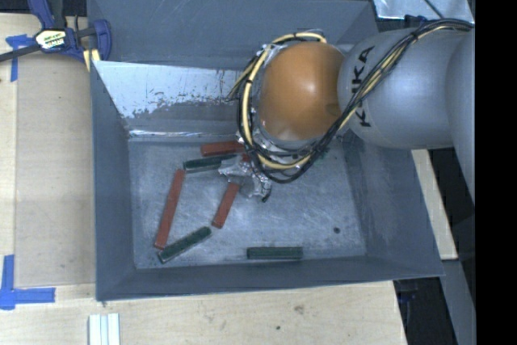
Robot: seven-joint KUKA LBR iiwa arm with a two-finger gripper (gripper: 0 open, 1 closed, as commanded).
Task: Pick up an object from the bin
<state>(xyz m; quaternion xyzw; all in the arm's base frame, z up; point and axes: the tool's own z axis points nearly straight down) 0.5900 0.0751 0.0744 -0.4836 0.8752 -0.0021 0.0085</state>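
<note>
Arm [404,93] marked KUKA | fingers [258,186] beside red-brown stick [224,208] end | spread: cannot tell

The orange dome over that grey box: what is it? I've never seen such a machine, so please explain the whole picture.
You are looking down into a grey metal bin from one camera above and slightly to one side. The grey tube entering from the right is a robot arm; the orange dome is a cover on its wrist, with cables looped round it. The arm's working end hangs low over the middle of the bin floor. Six small sticks lie there, three reddish-brown and three dark green. Nearest the working end are a short reddish-brown stick, just below and left of it, and a dark green one further left. Whether anything is gripped cannot be seen.
</note>
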